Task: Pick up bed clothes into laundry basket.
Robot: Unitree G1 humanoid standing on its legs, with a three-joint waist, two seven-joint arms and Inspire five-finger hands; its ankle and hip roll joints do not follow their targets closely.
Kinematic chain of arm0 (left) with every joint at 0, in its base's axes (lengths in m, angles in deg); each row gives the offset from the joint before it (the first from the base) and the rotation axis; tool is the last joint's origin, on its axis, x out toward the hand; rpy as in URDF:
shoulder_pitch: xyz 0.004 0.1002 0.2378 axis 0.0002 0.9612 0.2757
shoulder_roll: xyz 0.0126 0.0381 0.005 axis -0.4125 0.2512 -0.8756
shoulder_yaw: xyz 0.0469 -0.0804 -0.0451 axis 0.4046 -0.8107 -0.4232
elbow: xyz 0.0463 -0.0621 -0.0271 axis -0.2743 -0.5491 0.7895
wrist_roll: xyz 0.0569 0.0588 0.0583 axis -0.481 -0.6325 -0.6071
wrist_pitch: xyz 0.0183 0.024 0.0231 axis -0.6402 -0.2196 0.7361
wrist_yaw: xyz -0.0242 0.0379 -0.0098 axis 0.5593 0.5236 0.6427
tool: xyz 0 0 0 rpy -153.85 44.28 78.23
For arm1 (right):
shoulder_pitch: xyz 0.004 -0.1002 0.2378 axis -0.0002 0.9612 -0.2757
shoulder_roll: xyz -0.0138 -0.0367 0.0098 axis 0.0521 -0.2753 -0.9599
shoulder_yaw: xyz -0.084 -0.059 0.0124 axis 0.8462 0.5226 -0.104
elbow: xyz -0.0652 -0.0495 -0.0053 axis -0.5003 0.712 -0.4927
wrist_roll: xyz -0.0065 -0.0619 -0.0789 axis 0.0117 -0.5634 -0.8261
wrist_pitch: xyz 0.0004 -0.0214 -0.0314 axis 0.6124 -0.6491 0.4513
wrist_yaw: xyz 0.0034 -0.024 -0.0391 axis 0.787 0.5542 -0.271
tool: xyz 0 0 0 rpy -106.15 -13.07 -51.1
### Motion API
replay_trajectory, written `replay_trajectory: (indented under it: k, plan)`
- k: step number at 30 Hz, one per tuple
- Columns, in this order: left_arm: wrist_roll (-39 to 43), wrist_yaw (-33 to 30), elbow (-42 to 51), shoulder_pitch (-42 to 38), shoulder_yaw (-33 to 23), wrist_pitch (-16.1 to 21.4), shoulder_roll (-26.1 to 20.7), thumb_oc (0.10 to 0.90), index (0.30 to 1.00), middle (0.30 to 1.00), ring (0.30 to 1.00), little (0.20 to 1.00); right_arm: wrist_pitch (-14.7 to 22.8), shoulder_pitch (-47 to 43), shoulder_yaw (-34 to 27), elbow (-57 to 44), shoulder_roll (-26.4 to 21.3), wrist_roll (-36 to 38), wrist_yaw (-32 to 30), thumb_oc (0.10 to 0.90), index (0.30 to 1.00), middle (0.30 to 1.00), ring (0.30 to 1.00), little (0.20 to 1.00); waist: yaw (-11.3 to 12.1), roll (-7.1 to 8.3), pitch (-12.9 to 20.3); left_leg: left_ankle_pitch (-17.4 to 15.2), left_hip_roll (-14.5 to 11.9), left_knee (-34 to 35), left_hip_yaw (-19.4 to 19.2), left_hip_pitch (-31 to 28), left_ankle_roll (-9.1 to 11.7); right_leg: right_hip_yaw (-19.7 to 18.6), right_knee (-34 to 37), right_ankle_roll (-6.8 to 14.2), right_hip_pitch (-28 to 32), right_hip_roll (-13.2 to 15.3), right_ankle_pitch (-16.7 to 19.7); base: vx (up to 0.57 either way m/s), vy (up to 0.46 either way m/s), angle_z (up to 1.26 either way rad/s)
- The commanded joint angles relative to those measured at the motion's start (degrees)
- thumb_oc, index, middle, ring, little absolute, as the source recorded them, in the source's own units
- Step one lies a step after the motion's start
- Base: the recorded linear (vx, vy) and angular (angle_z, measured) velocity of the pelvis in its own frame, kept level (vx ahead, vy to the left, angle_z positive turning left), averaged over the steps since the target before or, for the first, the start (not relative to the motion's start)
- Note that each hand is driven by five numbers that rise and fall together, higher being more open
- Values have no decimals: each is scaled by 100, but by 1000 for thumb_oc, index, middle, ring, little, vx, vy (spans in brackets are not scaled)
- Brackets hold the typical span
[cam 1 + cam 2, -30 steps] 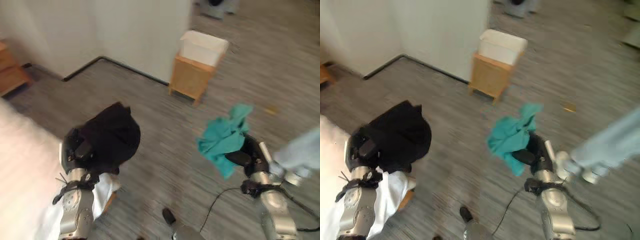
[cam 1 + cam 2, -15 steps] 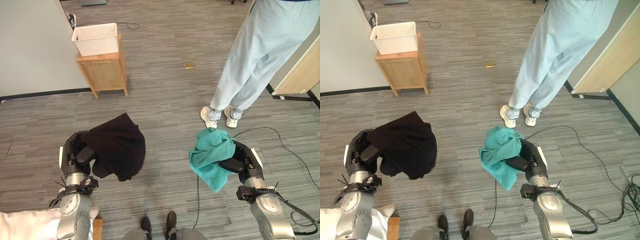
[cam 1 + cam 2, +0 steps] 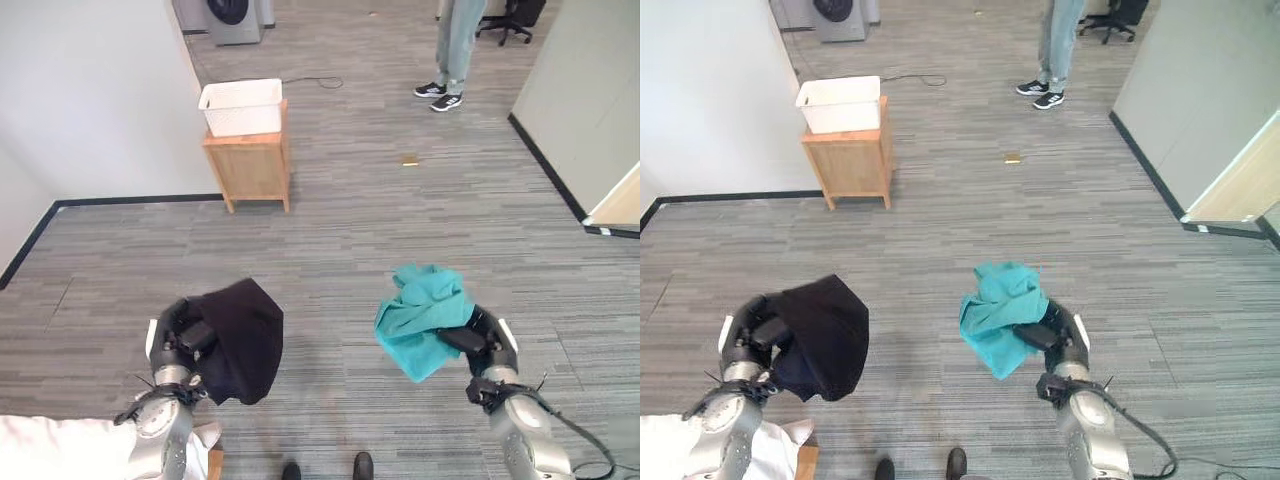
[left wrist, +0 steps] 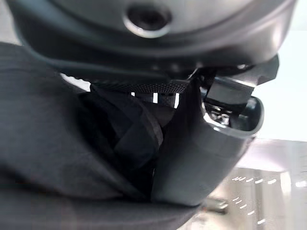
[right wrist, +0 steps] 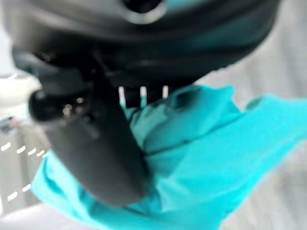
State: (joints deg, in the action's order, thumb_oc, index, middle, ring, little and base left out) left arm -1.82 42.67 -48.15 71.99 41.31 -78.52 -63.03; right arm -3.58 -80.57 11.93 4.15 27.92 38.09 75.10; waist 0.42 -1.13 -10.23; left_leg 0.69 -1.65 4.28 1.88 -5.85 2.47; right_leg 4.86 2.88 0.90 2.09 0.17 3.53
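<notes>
Laundry basket [image 3: 241, 106] sits atop wooden stand [image 3: 248, 169]; person [image 3: 455, 45] beyond.

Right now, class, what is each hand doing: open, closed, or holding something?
Left hand: closed on the black garment.
Right hand: closed on the teal garment.

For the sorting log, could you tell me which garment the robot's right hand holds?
The teal garment, bunched in the right hand; the left hand holds the black garment.
</notes>
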Motion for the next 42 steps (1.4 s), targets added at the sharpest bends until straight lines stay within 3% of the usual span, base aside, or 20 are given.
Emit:
replay_trajectory:
  k: [1,3,6,12,17,22,33,42]
  plan:
    - [-84,-191,745,-322,-674,836,-775,400,300,300,300,300,663,-800,-190,-457,-526,-109,20,400,300,300,300,300,347,202,658,179,457,-59,957,222,-165,-446,-131,687,-135,565,-72,93,-156,30]
    - [-14,-251,847,-367,-771,878,-823,400,300,300,300,300,702,-1020,-113,-423,-649,-143,-26,400,300,300,300,300,406,192,644,203,448,-64,1073,228,-123,-361,-152,642,-89,545,-131,32,-70,41]
    - [57,-353,1180,-406,-989,1012,-969,400,300,300,300,300,785,-1714,135,-678,-810,-22,-33,400,300,300,300,300,708,180,609,231,475,-129,1450,284,-17,-39,-172,545,54,529,-264,-7,-98,66]
    - [-12,-376,1521,-41,-1276,1020,-901,400,300,300,300,300,756,-2151,563,-1405,-547,17,180,400,300,300,300,300,998,226,620,206,479,-207,1755,321,59,310,-120,441,276,440,-420,34,-105,54]
    - [129,-335,1532,155,-1315,996,-636,400,300,300,300,300,670,-1833,528,-1630,-469,-157,206,400,300,300,300,300,960,244,600,198,442,-225,1804,340,73,327,-137,397,278,393,-466,-3,-37,40]
    - [699,-271,1383,141,-1125,963,-133,400,300,300,300,300,641,-1023,216,-1683,-274,-290,139,400,300,300,300,300,764,286,556,219,393,-226,1771,346,65,304,-159,362,244,365,-440,24,-29,-1]
    - [827,-191,1479,-168,-944,1113,-210,400,300,300,300,300,827,-481,-175,-1777,-107,-448,-25,400,300,300,300,300,367,316,570,77,267,-135,1431,257,18,3,-119,387,164,345,-427,37,15,-20]
    - [728,-304,1417,-48,-1230,1224,-264,400,300,300,300,300,850,-965,90,-1820,-179,-671,23,400,300,300,300,300,526,327,482,-221,357,-366,1118,317,-222,-228,-358,495,11,506,-475,59,89,-24]
